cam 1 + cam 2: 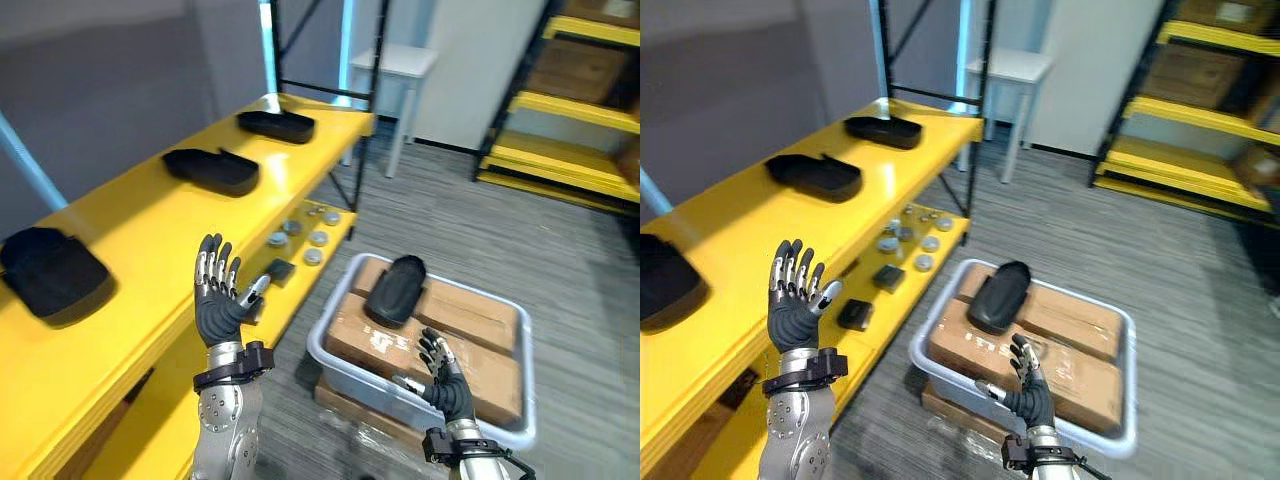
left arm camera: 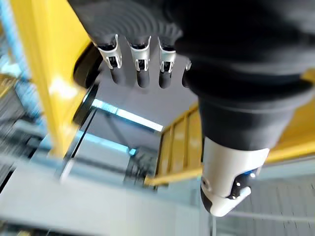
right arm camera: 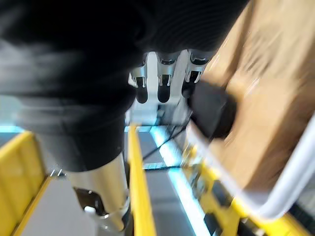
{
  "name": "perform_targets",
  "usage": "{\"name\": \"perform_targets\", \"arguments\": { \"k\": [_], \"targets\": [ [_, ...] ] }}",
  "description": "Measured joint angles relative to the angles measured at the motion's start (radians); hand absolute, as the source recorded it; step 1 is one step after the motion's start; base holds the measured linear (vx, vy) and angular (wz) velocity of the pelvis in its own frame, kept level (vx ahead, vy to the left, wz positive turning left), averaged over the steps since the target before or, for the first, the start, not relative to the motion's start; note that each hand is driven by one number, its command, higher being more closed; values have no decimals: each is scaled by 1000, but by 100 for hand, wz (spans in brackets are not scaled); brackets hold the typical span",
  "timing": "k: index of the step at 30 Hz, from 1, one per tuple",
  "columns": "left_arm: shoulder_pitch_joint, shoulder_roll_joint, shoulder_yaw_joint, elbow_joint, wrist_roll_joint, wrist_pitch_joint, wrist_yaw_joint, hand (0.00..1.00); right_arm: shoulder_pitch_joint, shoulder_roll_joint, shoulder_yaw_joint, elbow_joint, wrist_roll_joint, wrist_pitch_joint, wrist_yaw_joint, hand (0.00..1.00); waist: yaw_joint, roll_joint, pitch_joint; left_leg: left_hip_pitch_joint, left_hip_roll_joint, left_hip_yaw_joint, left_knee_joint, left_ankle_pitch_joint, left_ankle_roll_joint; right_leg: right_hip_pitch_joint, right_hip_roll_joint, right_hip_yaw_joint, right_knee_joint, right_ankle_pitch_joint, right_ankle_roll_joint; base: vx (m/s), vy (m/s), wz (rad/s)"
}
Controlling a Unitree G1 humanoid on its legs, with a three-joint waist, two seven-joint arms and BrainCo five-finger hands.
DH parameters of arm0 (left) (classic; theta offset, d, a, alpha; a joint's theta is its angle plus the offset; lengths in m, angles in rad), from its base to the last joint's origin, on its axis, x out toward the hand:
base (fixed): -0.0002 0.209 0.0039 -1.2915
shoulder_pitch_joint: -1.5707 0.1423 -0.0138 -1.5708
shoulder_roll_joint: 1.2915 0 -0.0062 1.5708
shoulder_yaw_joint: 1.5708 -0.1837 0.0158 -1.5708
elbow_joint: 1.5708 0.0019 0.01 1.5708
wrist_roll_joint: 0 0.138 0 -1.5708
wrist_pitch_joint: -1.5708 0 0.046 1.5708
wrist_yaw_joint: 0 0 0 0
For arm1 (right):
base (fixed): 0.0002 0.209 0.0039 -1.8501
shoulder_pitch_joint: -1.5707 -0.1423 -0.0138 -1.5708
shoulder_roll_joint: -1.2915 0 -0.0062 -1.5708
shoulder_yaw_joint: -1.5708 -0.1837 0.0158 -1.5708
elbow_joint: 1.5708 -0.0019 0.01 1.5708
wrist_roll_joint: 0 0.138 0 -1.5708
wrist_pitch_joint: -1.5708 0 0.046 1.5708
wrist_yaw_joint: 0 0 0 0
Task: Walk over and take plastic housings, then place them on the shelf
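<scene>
Right hand (image 1: 447, 385) hangs open; its wrist view shows the housing (image 3: 211, 110) close.

No writing can be read. The cardboard box (image 1: 365, 335) in the grey tub (image 1: 526, 360), at 5 o'clock, bears white print too small to make out.

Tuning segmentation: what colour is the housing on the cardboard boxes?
Black; the housing shows best in the left eye view.
</scene>
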Motion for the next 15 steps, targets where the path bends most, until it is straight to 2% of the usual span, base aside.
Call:
{"name": "perform_targets", "arguments": {
  "k": [1,2,3,4,5,8,10,11,12,13,14,15],
  "targets": [
    [15,1,-1,3,-8,1,-6,0,-17,0,0,22,-1,0,0,0,5,-4,-12,-15,13,15,-19,10,-24,22,-33,1,-32,0,7,-126,-207,-77],
    [21,2,-2,3,-15,3,-12,0,-25,0,0,30,-2,1,0,0,5,-10,-17,-21,14,19,-25,16,-37,34,-51,3,-61,0,8,-102,-797,-195],
    [13,-23,-90,82,-29,49,-46,0,-87,-34,-22,104,-46,28,-30,0,-4,18,-50,82,69,33,-193,145,-181,59,37,33,-182,13,65,-29,-746,-173],
    [-2,-28,-103,90,-23,50,-59,0,-92,-42,-28,101,-63,28,-32,0,-9,20,-51,97,78,37,-202,148,-184,56,52,33,-170,8,58,-22,-676,-162],
    [-41,-28,-110,133,-15,52,-63,0,-93,-40,-35,95,-75,29,-36,0,-10,21,-50,91,55,35,-210,151,-184,30,34,39,-151,-4,43,-31,-13,-19],
    [-41,-27,-110,142,-15,59,-65,0,-92,-35,-15,95,-78,29,-35,0,-2,21,-49,95,29,30,-230,165,-173,30,9,37,-155,-5,44,-36,50,7],
    [-33,-25,-119,202,-2,56,-73,0,-80,-19,-21,101,-79,29,-36,0,-5,26,-49,94,39,7,-224,158,-181,61,9,7,-182,-9,47,-18,-9,28],
    [-25,-25,-117,234,3,55,-77,0,-73,-17,-19,108,-79,29,-35,0,-10,45,-41,93,62,1,-207,139,-198,77,25,-16,-184,-21,47,20,-148,32],
    [32,-12,-85,286,-5,61,-84,0,-81,-7,-7,153,-82,33,-34,0,-7,60,-8,48,133,-38,-10,102,-217,113,83,-57,-108,-72,5,49,-248,7],
    [133,-8,-13,299,-41,75,-105,0,-100,-16,9,171,-88,41,-36,0,18,57,44,-78,172,-135,370,90,-153,169,141,-53,-34,-108,-55,49,-274,-27],
    [196,-11,33,297,-50,85,-114,0,-118,-25,12,188,-96,43,-41,0,43,46,50,-138,157,-198,517,96,-138,190,146,-39,-45,-133,-94,24,-206,-97],
    [302,-40,101,318,-56,99,-119,0,-173,-55,13,253,-122,47,-60,0,83,47,20,-188,112,-278,574,57,-191,194,145,6,-64,-210,-106,67,-207,-130]
  ]
}}
